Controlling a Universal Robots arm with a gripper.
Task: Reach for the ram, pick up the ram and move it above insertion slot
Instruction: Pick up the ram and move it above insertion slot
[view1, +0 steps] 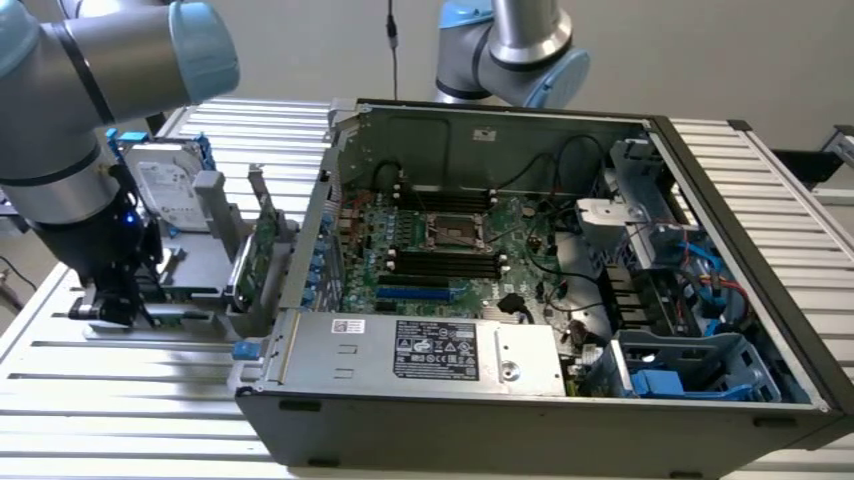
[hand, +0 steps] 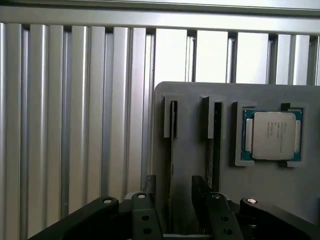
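In the wrist view the ram (hand: 172, 150) stands on edge in a slot of the grey holder plate (hand: 192, 210), so I see it as a thin dark strip. My gripper (hand: 173, 189) is open and low over the plate. One of its fingers (hand: 150, 184) stands on each side of the ram, with a gap on both sides. In the exterior view the gripper (view1: 118, 303) hangs down at the holder on the exterior view's left, outside the open computer case (view1: 534, 400). The dark memory slots (view1: 447, 265) lie on the green motherboard inside the case.
A second stick (hand: 216, 145) stands in the neighbouring slot, and a processor chip (hand: 274, 135) lies in a recess beside it. A grey hard drive (view1: 171, 195) stands upright at the back of the holder, and a green expansion card (view1: 260, 250) stands upright by the case wall. A ribbed aluminium table (view1: 134, 400) lies underneath.
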